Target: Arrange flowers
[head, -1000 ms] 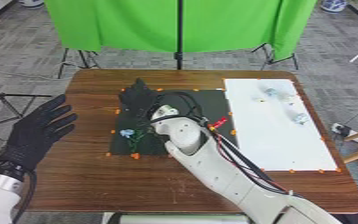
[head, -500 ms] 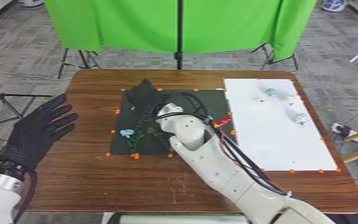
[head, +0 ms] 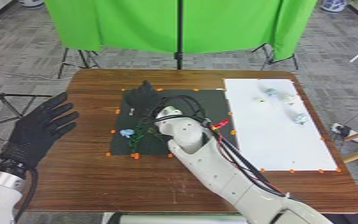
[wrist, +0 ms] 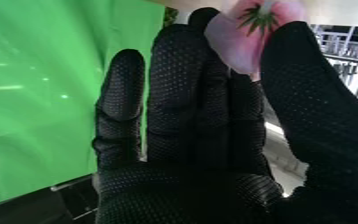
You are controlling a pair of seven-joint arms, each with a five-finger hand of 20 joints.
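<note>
Flowers [head: 301, 118] need room, probably why the left hand [head: 35, 134] sits raised at the frame's left, spread and empty. Left of centre, a blue flower [head: 127, 133] lies on the black mat [head: 215, 97]. Over the mat's upper left, the right hand [head: 143, 95], nearly straight, pinches a pink flower [wrist: 233, 45] by its head, likely leaving the stem free for placing. Pale blooms [head: 271, 92] rest on the white board [head: 269, 145], right.

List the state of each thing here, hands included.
Left hand, open, fingers spread
Right hand, pinching the pink flower
Pink flower, held
Blue flower, lying on the black mat
Black mat, flat
White sheet, flat
Green curtain, hanging
</note>
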